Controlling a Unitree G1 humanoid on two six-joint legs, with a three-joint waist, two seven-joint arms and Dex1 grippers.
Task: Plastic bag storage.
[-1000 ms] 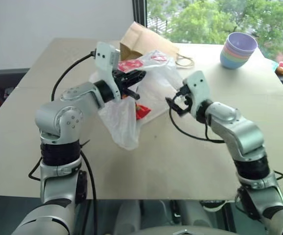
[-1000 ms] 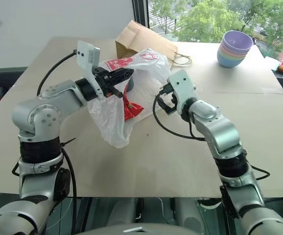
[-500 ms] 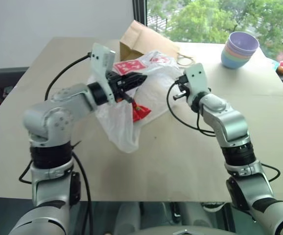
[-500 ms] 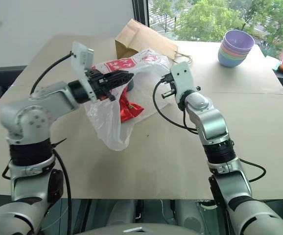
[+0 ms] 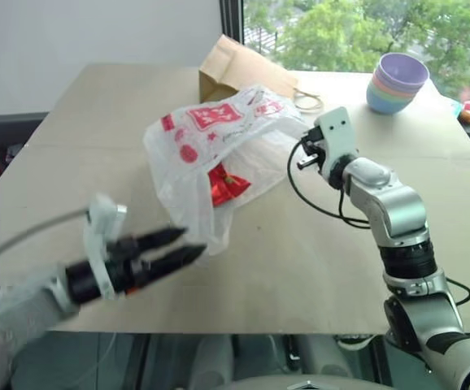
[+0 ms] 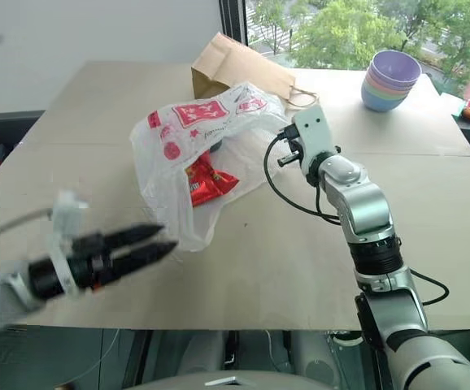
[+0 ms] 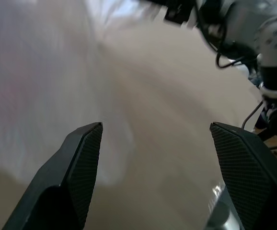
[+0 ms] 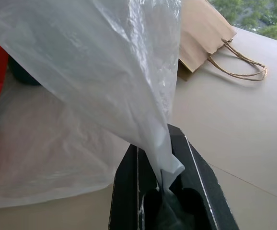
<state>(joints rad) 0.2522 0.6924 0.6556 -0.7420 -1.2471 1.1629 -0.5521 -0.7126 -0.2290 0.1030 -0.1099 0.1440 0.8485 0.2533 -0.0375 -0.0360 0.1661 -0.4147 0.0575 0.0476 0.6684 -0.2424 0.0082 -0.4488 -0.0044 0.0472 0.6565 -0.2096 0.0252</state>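
Plastic bag (image 5: 211, 150): on our table (image 5: 300, 260), one edge pinched in our closed right gripper (image 8: 163, 179) (red packet (image 5: 225, 184) inside). Left gripper (image 5: 176, 246): fingers apart, empty, near the bag's lower end.

The plastic bag (image 5: 211, 154) is translucent white with red printed squares, round shapes and text. A glossy red packet (image 5: 225, 185) shows through it. The paper bag (image 5: 239, 69) behind is plain brown with tan string handles. The stacked bowls (image 5: 396, 83) run lilac on top through pink and green to blue. The surface (image 5: 300, 260) is pale beige. Both grippers' fingers (image 7: 83, 167) are black, with a fine cross-hatched texture.
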